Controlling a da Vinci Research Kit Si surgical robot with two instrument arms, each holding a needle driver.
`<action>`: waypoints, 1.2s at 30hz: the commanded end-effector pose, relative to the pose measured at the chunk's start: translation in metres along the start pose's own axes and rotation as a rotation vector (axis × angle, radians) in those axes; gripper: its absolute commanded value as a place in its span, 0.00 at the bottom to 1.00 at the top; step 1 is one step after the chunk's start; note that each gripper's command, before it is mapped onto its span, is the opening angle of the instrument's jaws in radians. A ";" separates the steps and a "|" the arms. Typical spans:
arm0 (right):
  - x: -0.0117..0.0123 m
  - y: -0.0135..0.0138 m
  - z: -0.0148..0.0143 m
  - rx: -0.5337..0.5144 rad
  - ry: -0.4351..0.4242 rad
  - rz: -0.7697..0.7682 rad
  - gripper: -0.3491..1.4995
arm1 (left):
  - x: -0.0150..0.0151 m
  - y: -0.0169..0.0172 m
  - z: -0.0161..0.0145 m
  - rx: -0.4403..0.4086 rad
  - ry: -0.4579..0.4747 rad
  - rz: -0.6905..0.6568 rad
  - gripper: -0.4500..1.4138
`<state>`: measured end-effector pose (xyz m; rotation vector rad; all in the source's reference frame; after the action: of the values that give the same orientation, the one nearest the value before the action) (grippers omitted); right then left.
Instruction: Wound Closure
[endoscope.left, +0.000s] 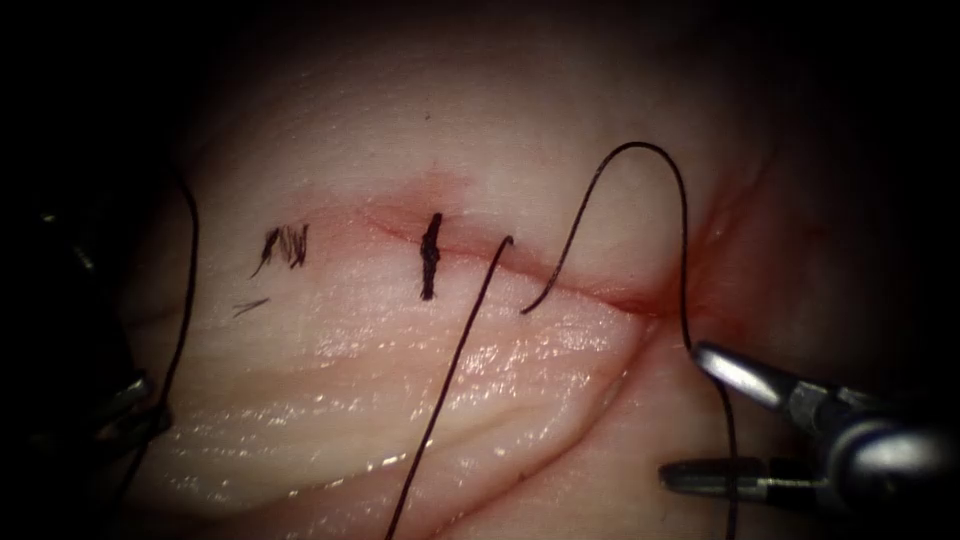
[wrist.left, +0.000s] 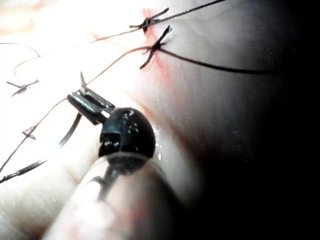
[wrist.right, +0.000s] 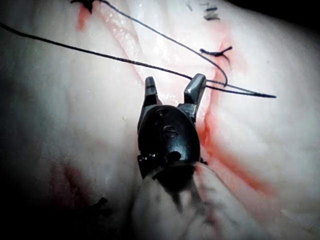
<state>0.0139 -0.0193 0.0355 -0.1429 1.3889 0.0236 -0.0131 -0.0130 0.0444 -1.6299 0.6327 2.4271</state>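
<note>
— Endoscope view: right hand (endoscope.left: 690, 415), lower right, jaws apart, thread (endoscope.left: 684, 230) between, holding nothing.
— Left wrist view: left hand (wrist.left: 82, 95) clamps the needle (wrist.left: 70, 131) near one end, clear of the tissue (wrist.left: 200, 100).

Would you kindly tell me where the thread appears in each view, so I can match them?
Endoscope view: the thread arches over the cut's right end, down past the open right claw, which holds nothing.
Left wrist view: thread runs from the knotted stitch; the left claw grips the needle near one end, clear of the tissue.
Right wrist view: thread crosses the open right claw.
Shared landmark: the knotted stitch on the cut.
</note>
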 end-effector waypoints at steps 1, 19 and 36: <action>-0.0001 -0.0003 -0.0004 -0.015 0.017 0.030 0.99 | -0.0003 0.0005 0.0006 0.001 0.001 0.000 0.00; -0.0049 0.0013 -0.0077 -0.193 -0.074 0.655 0.99 | -0.0003 0.0005 0.0005 -0.001 0.003 0.000 0.00; -0.0069 0.0002 0.0001 -0.011 -0.029 0.826 0.99 | -0.0004 0.0005 0.0005 -0.004 0.002 0.001 0.00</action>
<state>0.0116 -0.0185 0.0420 0.4318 1.3424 0.7168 -0.0130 -0.0130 0.0445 -1.6324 0.6321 2.4282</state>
